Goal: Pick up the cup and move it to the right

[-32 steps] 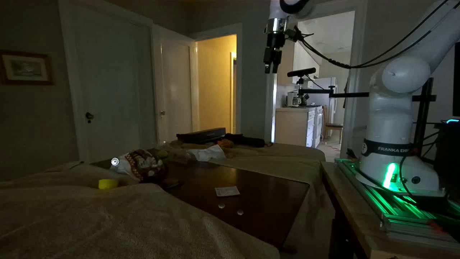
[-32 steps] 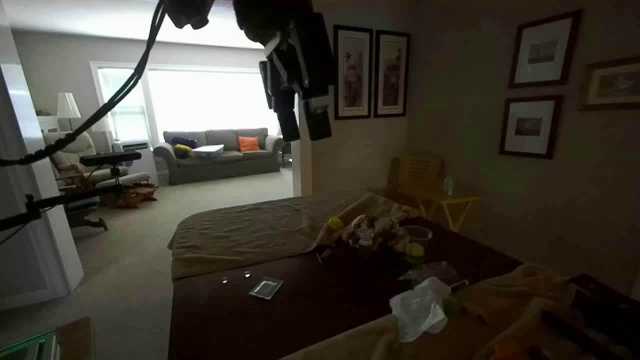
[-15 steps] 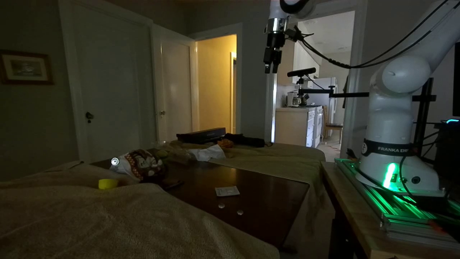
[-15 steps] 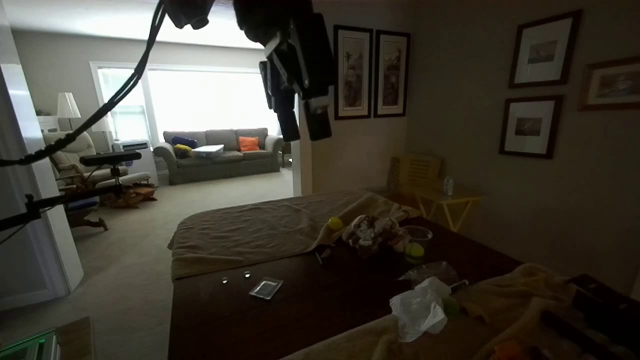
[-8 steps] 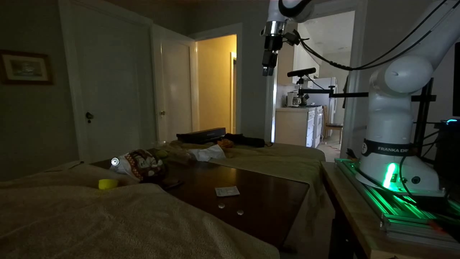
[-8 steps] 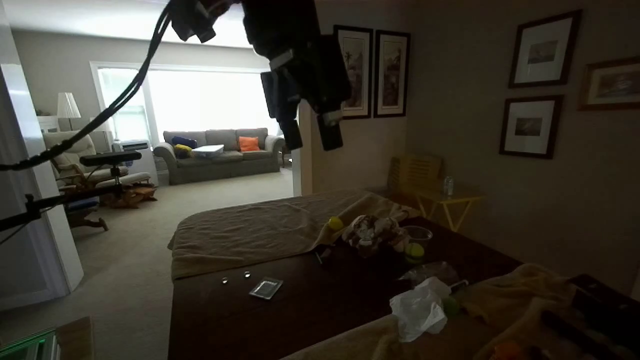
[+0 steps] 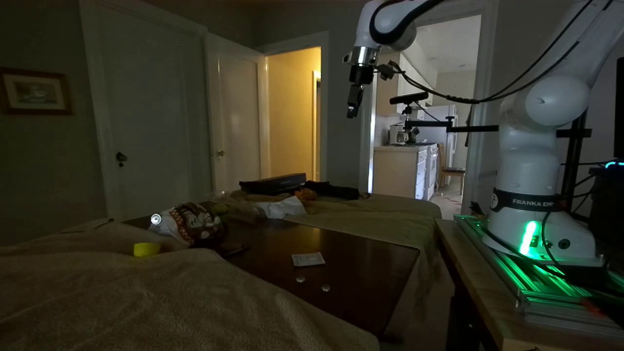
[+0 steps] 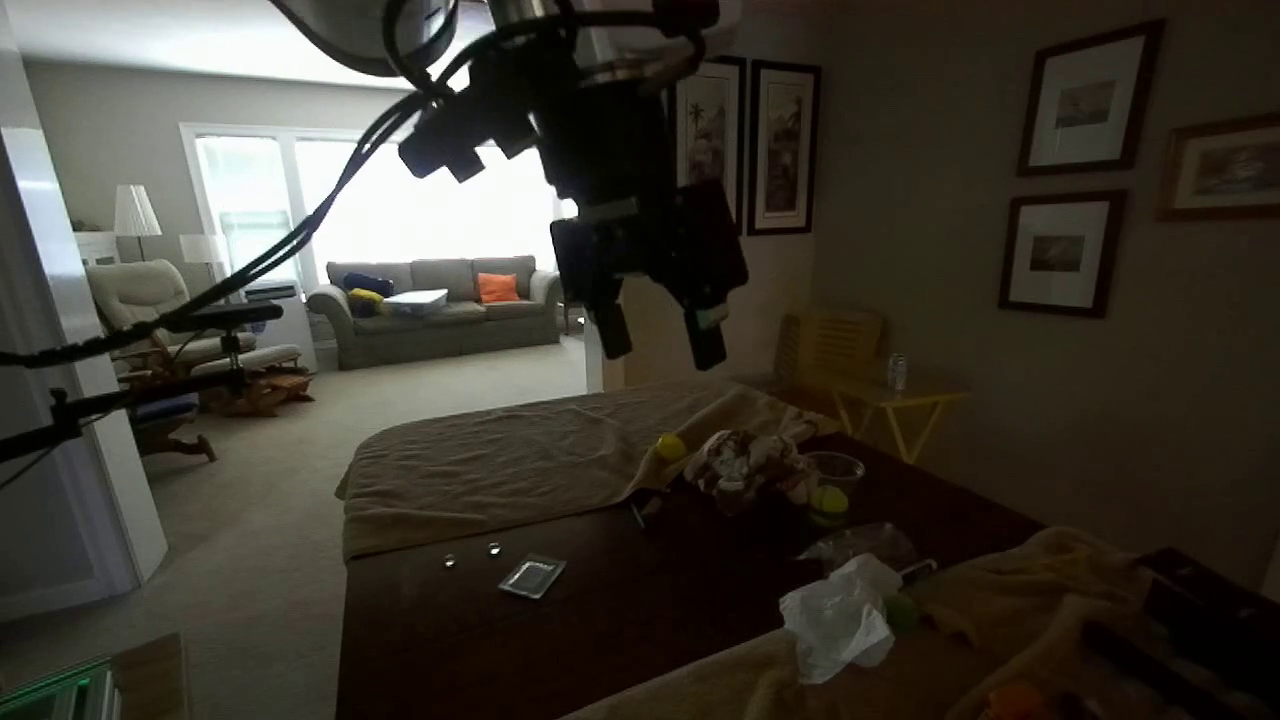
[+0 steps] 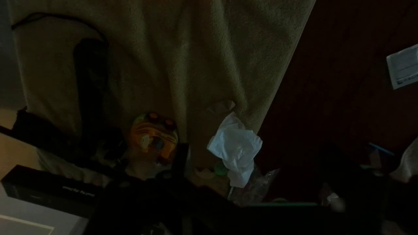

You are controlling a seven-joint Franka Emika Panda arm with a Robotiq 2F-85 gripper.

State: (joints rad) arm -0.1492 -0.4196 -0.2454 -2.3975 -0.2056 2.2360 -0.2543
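Fingers (image 8: 706, 345) spread wide, nothing between 'em in an exterior view; clear cup (image 8: 846, 484) is upright on the tabletop (image 8: 600, 630) just beside a crumpled bag (image 8: 735, 470). In an exterior view, a white packet (image 7: 308, 259) lies near two shiny round bits (image 7: 300, 279). Wrist view's super dark, but crumpled white plastic (image 9: 235, 147) shows.

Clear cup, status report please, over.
Fingers open, holding nothing. Clear cup upright on table, ungripped. Patterned bag close beside cup, possibly in the way.

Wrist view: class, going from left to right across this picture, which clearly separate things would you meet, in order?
Black box with lettering, orange-patterned item, crumpled white sheet, printed packet at the right edge.
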